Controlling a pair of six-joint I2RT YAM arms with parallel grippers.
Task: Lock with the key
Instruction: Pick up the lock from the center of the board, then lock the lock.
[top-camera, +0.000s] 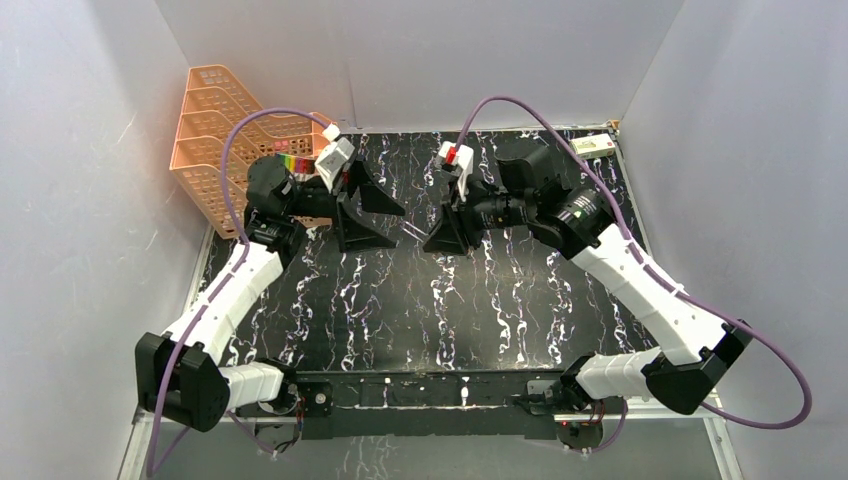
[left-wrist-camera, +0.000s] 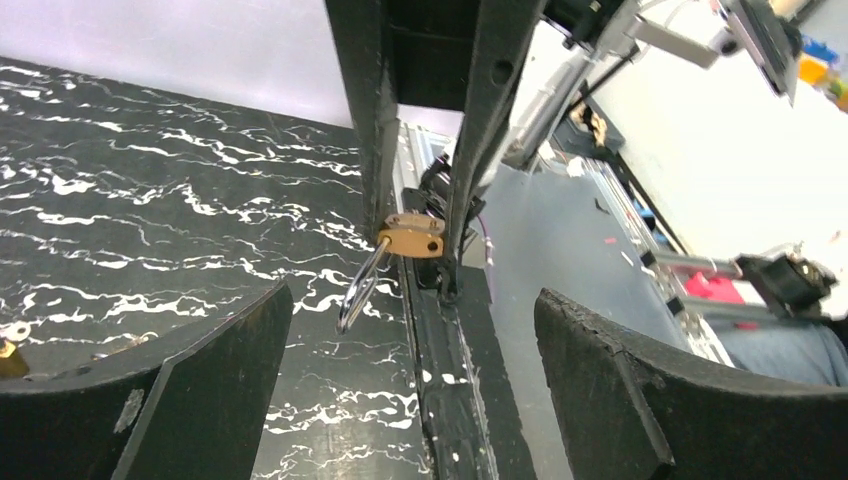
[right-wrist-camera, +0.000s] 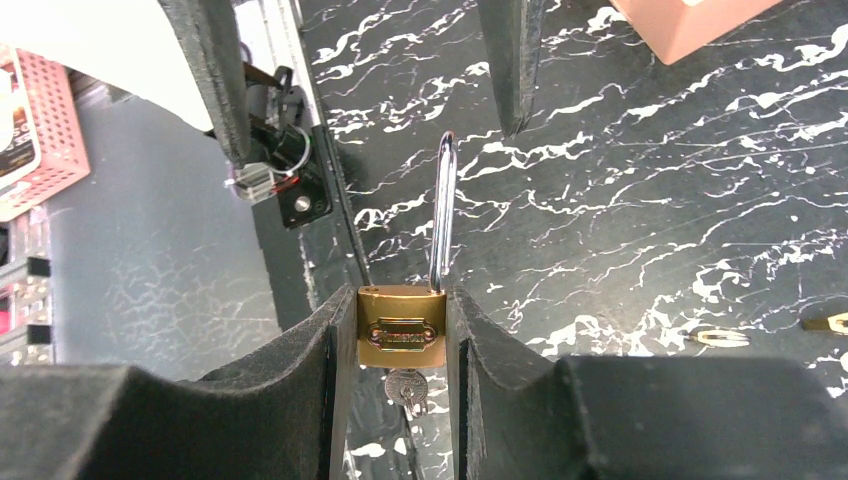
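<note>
A small brass padlock (right-wrist-camera: 402, 325) is clamped between my right gripper's (right-wrist-camera: 400, 300) fingers. Its steel shackle (right-wrist-camera: 443, 215) stands open, out of one hole, and points toward the left gripper. A silver key (right-wrist-camera: 405, 388) sits in the keyhole under the lock body. In the top view the right gripper (top-camera: 440, 238) holds the lock above the middle of the table. My left gripper (top-camera: 392, 225) is open and empty, facing the shackle from a short way off. The left wrist view shows the padlock (left-wrist-camera: 412, 236) and shackle (left-wrist-camera: 360, 285) ahead of the wide-open left gripper (left-wrist-camera: 412, 300).
An orange mesh basket (top-camera: 225, 140) stands at the back left, behind the left arm. A white box (top-camera: 593, 145) lies at the back right corner. Loose small keys (right-wrist-camera: 715, 337) lie on the black marbled table (top-camera: 420, 310).
</note>
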